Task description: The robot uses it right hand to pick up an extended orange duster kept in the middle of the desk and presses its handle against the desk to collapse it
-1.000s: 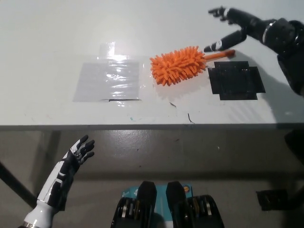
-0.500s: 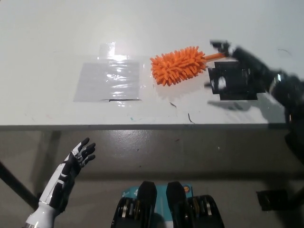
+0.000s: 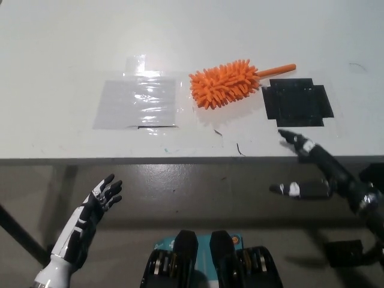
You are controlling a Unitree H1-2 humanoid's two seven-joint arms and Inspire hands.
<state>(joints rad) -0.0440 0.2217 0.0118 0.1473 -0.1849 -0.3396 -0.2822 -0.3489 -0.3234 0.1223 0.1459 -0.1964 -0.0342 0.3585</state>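
Right hand (image 3: 312, 171) hangs below the desk (image 3: 60, 48) edge, fingers spread, holding nothing, its arm cut off at the frame's edge. Orange duster (image 3: 225, 82) lies mid-desk beside a black patch (image 3: 299, 102). Left hand (image 3: 99, 201) rests low, open.

A white bench (image 3: 72, 36) filled the upper part of the view, its front edge running straight across. Clear film (image 3: 137, 103) and a black taped patch (image 3: 298, 102) lay flat on it. Below the edge, grey floor (image 3: 198, 192) showed, dull and unevenly lit.
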